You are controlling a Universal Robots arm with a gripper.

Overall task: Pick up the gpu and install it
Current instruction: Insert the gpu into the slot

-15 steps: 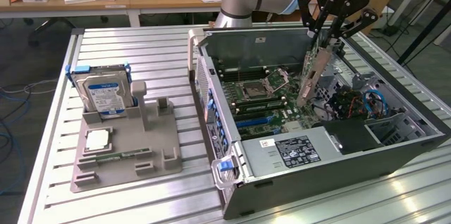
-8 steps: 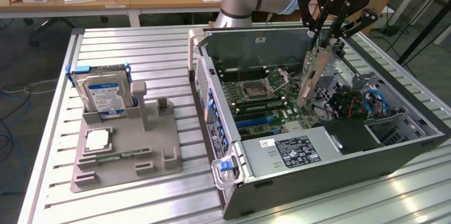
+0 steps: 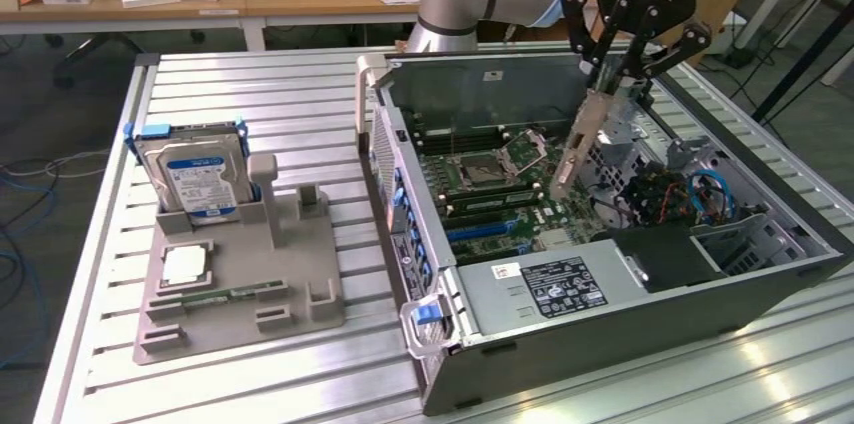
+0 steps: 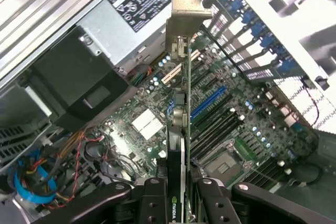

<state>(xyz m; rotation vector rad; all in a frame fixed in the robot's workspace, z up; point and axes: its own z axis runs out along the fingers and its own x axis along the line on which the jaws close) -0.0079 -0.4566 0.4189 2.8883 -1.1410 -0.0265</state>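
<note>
Exterior view, upper right of frame.

**Item:** gpu (image 3: 582, 149). Thin flat card, dark board, hanging lengthwise and slightly slanted inside the open computer case (image 3: 601, 344), over the motherboard (image 3: 487, 179). Whether its lower end touches anything cannot be told.

**Holder:** tool (image 3: 622, 79), partly closed and clamped on the card's upper end, one finger on each face.

**Wrist view:** card seen edge-on between the two black fingers (image 4: 152, 200). Silver bracket (image 4: 186, 6) at the end far from the grip. A blue expansion slot (image 4: 210, 100) lies just beside the card's line.

**Handling, judged:**
- Light.
- Stiff for its thickness, yet long below a narrow pinch, so liable to swing or twist.
- Faces smooth and somewhat slippery.
- Components and edge connector fragile; not to be squeezed hard or knocked against the case wall.

**Best hold, judged:** bare board margin away from connector and chips, faces pinched flat. The present hold at the end opposite the bracket is across the black cooler cover and board, not a bare margin.

**Also present:** hard drive (image 3: 196, 179) upright in a grey fixture (image 3: 240, 319) on the tabletop (image 3: 267, 84), left of frame.
</note>
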